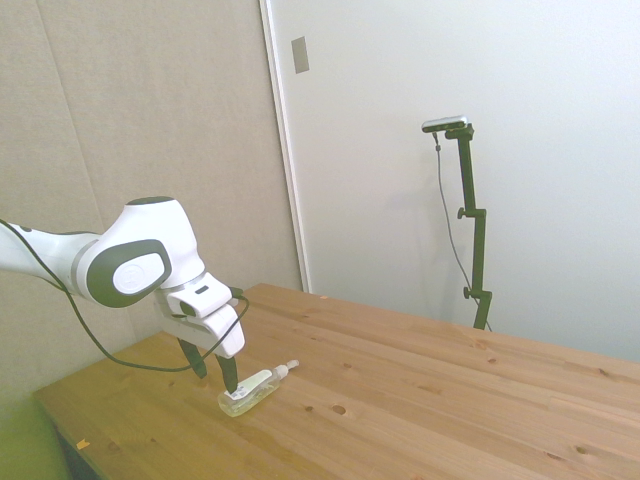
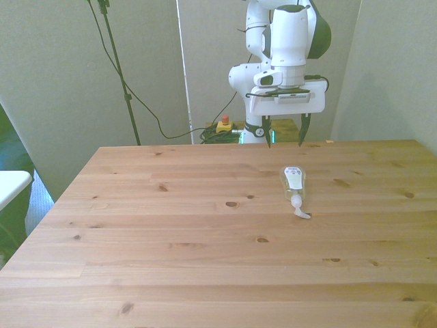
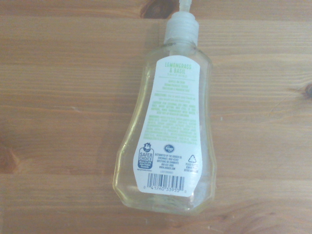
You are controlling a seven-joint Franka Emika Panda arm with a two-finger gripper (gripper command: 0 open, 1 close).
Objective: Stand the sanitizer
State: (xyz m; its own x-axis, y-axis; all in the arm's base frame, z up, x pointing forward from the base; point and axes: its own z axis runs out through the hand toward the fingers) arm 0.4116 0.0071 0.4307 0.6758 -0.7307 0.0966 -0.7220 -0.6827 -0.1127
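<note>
small clear plastic sanitizer bottle with white pump (image 2: 293,184) (image 1: 250,392) (image 3: 168,131): lying flat, label up, on wooden table (image 2: 205,239) | gripper (image 2: 284,141) (image 1: 215,378): released, fingers spread, just above bottle

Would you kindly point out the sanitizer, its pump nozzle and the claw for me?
sanitizer (image 3: 168,139): wrist view, on the white label at the body's middle.
pump nozzle (image 2: 300,212): front view, on the white spout lying on the table.
claw (image 2: 285,135): front view, midway between the two open fingertips.
</note>
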